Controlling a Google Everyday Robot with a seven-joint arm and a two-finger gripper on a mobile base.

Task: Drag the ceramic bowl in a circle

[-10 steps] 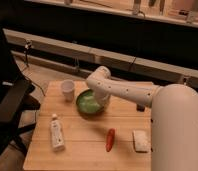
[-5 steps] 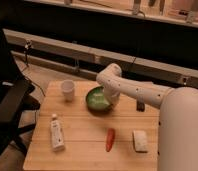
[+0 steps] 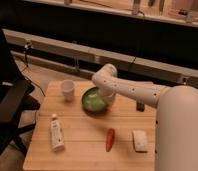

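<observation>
The ceramic bowl (image 3: 93, 100) is green, round and shallow, and sits on the wooden table (image 3: 87, 145) just right of the small white cup (image 3: 67, 90). My gripper (image 3: 109, 98) is at the bowl's right rim, coming down from the white arm that reaches in from the right. The wrist covers the gripper's end and the bowl's right edge, so I cannot tell how it holds the bowl.
A white tube (image 3: 56, 133) lies at the front left, a red chilli pepper (image 3: 110, 139) at the front middle and a white sponge (image 3: 139, 140) at the front right. A small dark object (image 3: 140, 106) sits behind the arm. A black chair (image 3: 7, 107) stands left of the table.
The bowl and the gripper moved to the right and a little away from the cup, then came slightly back to the left and nearer. The other objects stayed in place.
</observation>
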